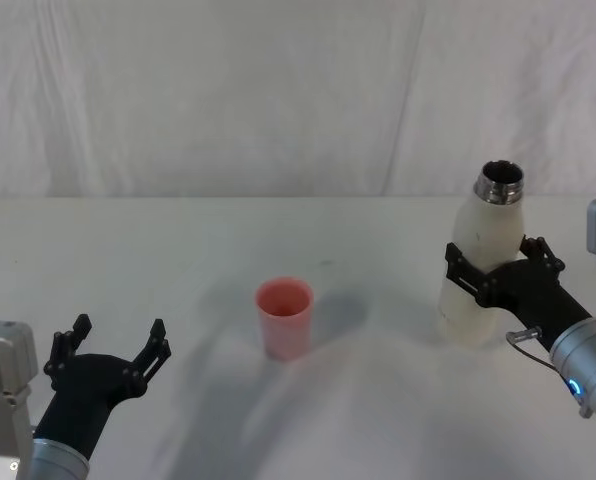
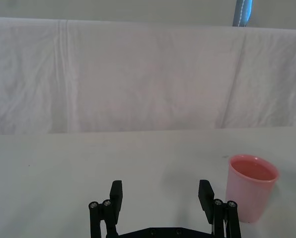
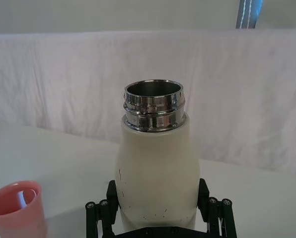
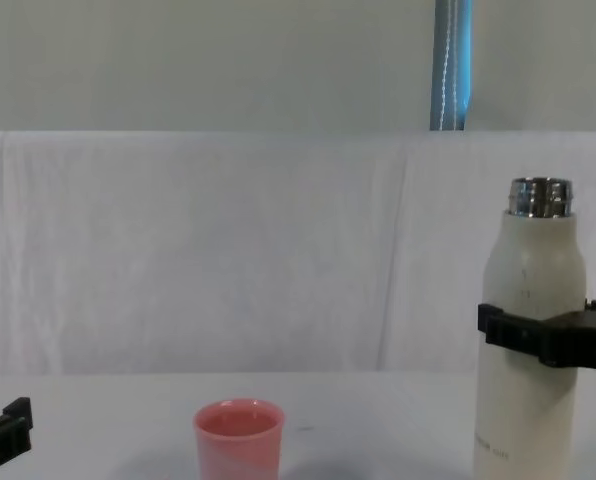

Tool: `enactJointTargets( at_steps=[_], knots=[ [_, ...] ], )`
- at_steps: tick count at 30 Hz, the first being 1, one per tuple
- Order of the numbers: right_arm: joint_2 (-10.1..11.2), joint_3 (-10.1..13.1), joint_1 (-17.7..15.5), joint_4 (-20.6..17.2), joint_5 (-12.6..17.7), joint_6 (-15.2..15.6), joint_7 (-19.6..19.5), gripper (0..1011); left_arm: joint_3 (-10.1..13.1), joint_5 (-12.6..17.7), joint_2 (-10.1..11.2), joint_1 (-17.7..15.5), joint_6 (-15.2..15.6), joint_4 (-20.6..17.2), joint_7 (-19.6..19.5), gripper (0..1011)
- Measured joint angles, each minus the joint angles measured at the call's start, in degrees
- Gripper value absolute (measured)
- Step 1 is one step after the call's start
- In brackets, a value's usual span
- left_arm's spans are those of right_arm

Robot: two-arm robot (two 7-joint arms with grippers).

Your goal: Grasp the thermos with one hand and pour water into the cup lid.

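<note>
thermos body [image 3: 155, 173]: cream-white, smooth, satin coat with small dark scuffs
thermos neck [image 3: 154, 105]: bare steel, threaded, mirror-glossy
cup lid [image 1: 284, 316]: pink plastic, smooth, faintly translucent
right gripper [image 1: 500, 268]: black matt fingers, hard-looking
left gripper [image 1: 116, 345]: same matt black
table [image 1: 178, 260]: white, matt
backdrop [image 4: 228, 250]: white cloth, creased

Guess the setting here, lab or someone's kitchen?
Likely a lab test bench, not a kitchen. A white cloth backdrop hangs behind a white table that holds a thermos and a pink cup, with the right gripper around the thermos and the left gripper open.
</note>
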Motion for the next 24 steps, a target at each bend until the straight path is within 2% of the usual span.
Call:
enactJointTargets(
  at_steps=[5,24],
  knots=[
    [-0.17,-0.15,1.27,1.28,-0.34,1.3,0.14,955,0.0,0.0,0.0,0.0,0.0,0.0,0.0,1001],
    [-1.86,-0.89,4.08,4.89,-1.43,1.93,0.31,955,0.0,0.0,0.0,0.0,0.0,0.0,0.0,1001]
  ],
)
